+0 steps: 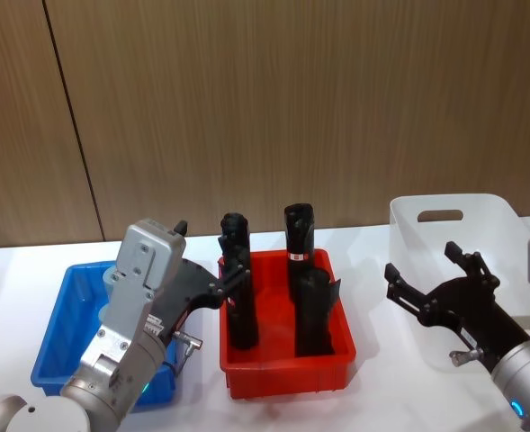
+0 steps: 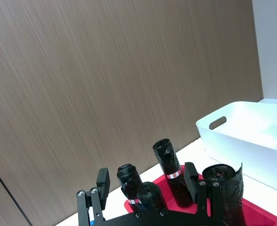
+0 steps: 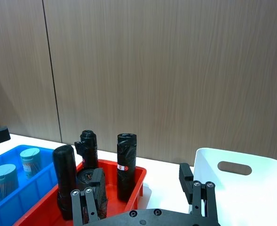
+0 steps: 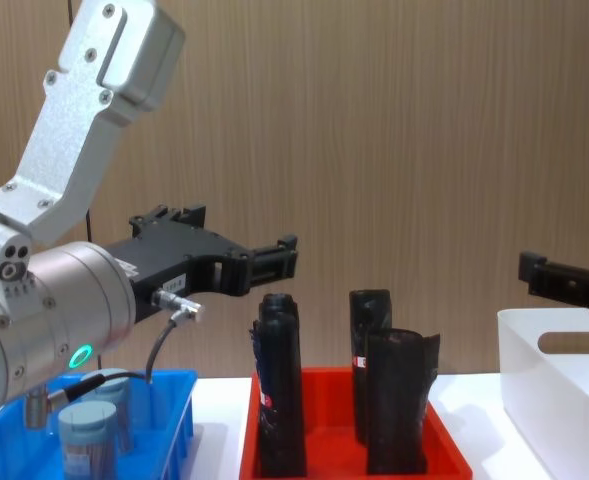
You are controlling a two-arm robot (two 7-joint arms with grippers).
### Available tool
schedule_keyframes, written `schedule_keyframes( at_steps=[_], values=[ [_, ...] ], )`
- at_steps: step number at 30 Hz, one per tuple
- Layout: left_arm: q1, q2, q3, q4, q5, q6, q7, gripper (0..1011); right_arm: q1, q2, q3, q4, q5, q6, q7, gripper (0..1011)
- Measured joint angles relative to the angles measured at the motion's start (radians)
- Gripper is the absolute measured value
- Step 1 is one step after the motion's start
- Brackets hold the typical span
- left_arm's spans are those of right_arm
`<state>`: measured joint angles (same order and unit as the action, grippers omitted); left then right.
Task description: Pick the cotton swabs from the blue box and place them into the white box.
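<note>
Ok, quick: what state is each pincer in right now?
Left pincer: open, holding nothing.
Right pincer: open, holding nothing.

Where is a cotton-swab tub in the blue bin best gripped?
Likely from above, pinching across the upper sides of the small clear cylindrical tub: it stands upright inside the bright blue shallow plastic bin, whose walls hinder a side approach.
</note>
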<state>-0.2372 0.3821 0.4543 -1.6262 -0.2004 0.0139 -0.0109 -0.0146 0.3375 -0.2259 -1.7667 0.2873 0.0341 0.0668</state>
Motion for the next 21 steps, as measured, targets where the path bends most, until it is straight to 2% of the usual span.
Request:
schedule_keyframes(
  at_steps=[10, 21],
  values=[
    [0.005, 0.007, -0.006, 0.000, -0.008, 0.000, -0.002, 1004, 0.000, 0.000, 0.000, 0.000, 0.000, 0.000, 0.000, 1002],
    [0.028, 0.036, -0.032, -0.025, -0.059, 0.033, 0.013, 1004, 0.000, 0.000, 0.000, 0.000, 0.000, 0.000, 0.000, 1002]
  ],
)
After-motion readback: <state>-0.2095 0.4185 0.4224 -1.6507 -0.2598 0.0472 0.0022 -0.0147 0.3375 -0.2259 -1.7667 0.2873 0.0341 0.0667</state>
